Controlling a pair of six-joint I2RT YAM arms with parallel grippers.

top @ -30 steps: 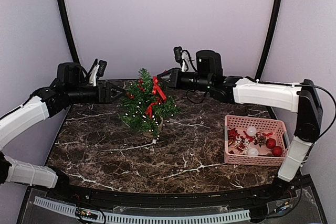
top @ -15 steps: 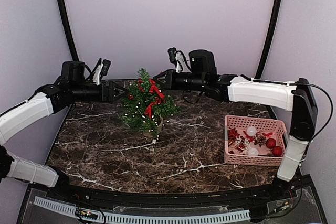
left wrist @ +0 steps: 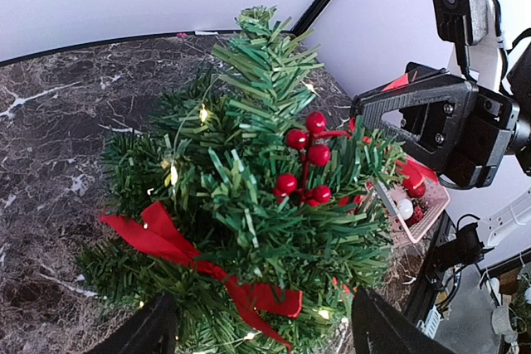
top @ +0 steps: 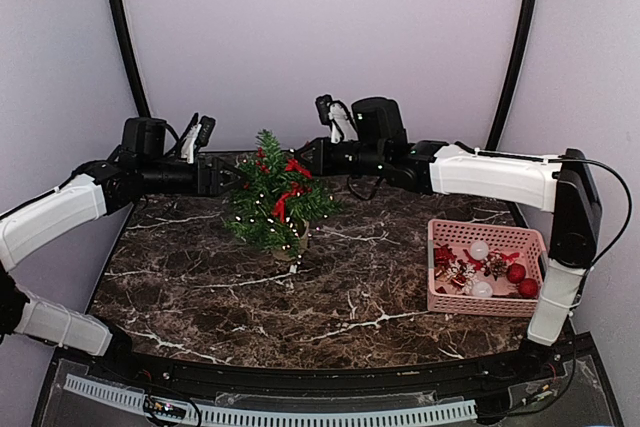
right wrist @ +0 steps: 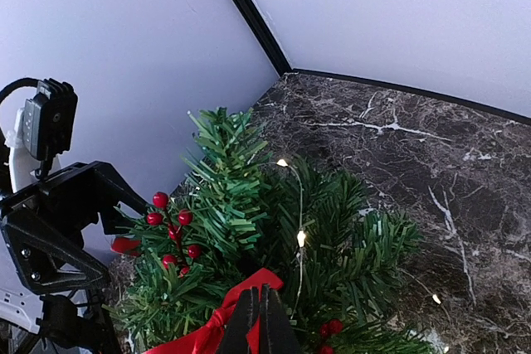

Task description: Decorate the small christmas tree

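The small christmas tree (top: 265,212) stands at the back middle of the marble table, lit by tiny lights. It carries a red berry sprig (left wrist: 303,163) and a red ribbon (left wrist: 158,238) low on its side. My right gripper (top: 300,157) is at the tree's upper right, shut on a second red ribbon bow (right wrist: 211,329) that rests against the branches. My left gripper (top: 228,175) is open at the tree's left. In the left wrist view its fingers (left wrist: 153,329) stand on either side of the lower foliage.
A pink basket (top: 480,227) sits at the right of the table, holding red balls (top: 515,272), white balls (top: 479,249) and other small ornaments. The back wall is close behind the tree. A black rail runs along the near edge.
My right gripper has moved slightly down, with the red ribbon bow still against the tree. The left gripper has edged right, closer around the tree.
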